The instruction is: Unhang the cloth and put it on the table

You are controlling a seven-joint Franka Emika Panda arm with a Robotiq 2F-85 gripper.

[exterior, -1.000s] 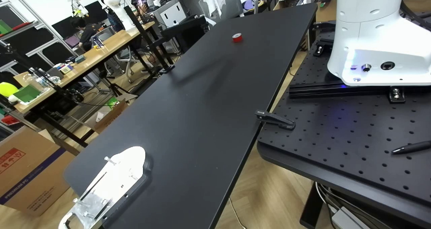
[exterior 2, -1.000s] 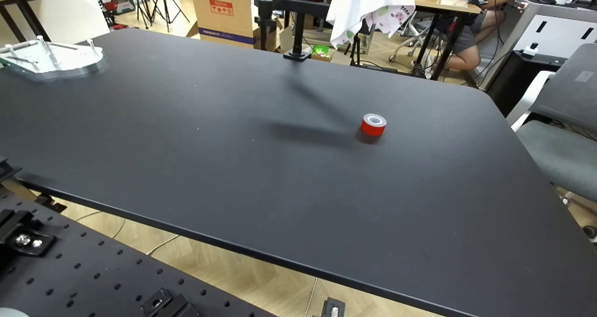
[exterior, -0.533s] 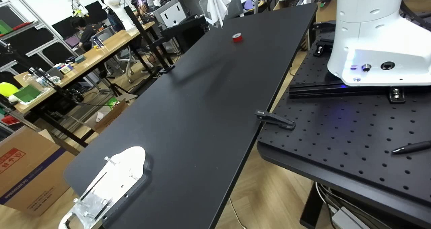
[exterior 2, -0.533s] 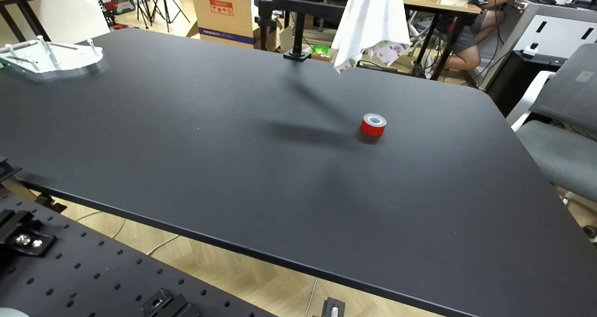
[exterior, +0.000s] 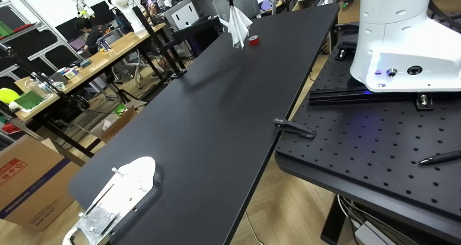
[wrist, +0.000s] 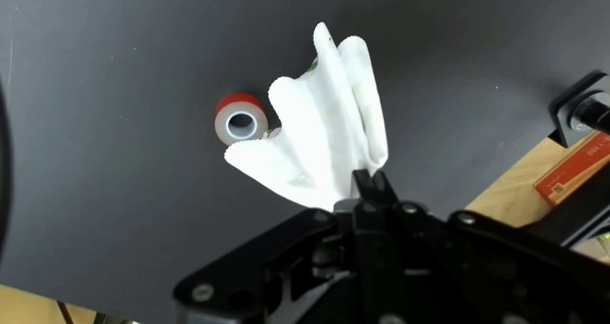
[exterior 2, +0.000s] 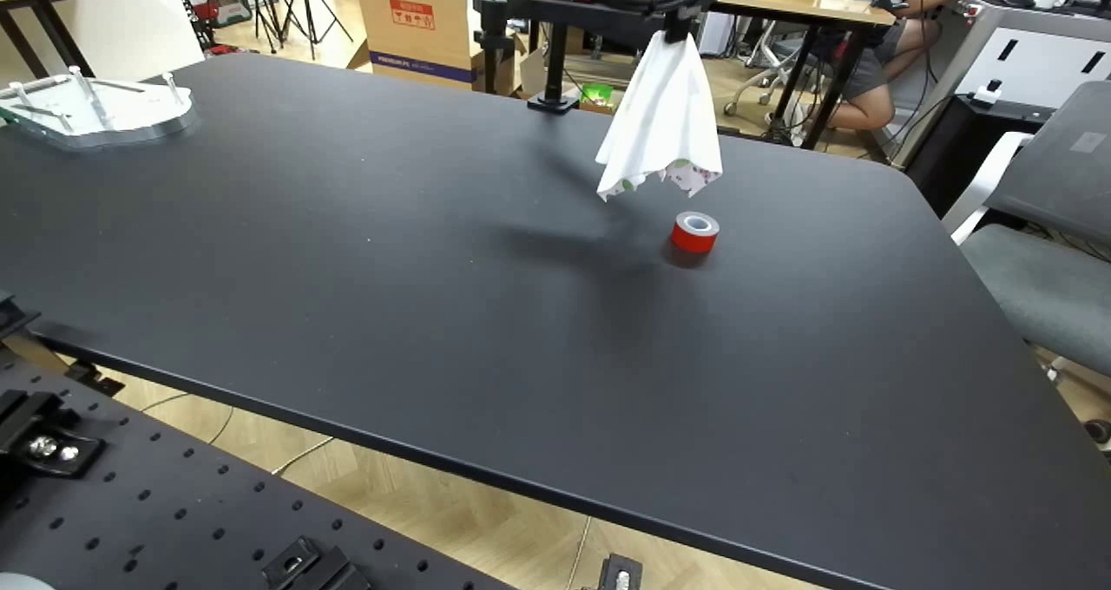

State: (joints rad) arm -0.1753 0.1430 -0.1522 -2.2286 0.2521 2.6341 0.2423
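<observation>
A white cloth with a patterned underside hangs from my gripper in both exterior views [exterior: 238, 28] [exterior 2: 664, 121]. My gripper [exterior: 231, 3] is shut on the cloth's upper end, and it also shows at the top of an exterior view [exterior 2: 677, 30]. In the wrist view the fingertips [wrist: 371, 177] are close together on the gathered cloth [wrist: 324, 124], which fans out below them. The cloth is over the black table [exterior 2: 434, 330], its lower edge apparently a little above the surface. The cloth's underside is mostly hidden.
A red tape roll [exterior 2: 693, 243] stands on the table close to the cloth's lower edge. A black post with a horizontal arm [exterior 2: 560, 43] is fixed at the table's far edge. A white board with pegs [exterior: 126, 183] lies at one table end.
The cloth has come down from the top of both exterior views to low over the table near the tape roll. The gripper has come into view above it, still holding it.
</observation>
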